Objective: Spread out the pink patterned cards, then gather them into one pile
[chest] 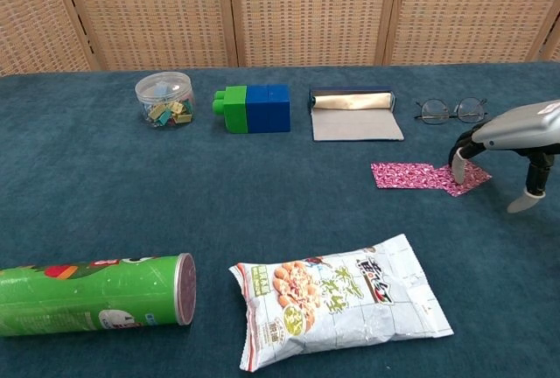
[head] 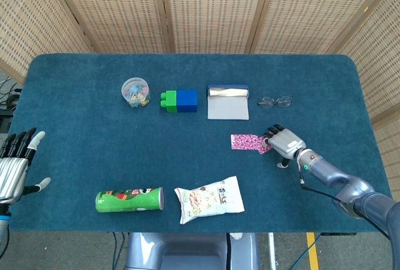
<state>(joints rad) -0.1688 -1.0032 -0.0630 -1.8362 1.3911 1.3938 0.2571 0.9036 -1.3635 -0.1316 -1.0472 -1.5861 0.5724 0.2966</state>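
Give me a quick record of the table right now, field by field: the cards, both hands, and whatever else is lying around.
cards: pink patterned cards, fanned slightly, overlapping, flat on the table
right hand: right hand, fingers touching the cards' right end
left hand: left hand, open, over the table's left edge, holding nothing
back row: clip jar, green-blue block, grey pouch, glasses
front row: green can lying on its side, snack bag
surface: blue table

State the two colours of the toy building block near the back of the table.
The toy building block is green on its left part and blue on its right, clearest in the chest view.
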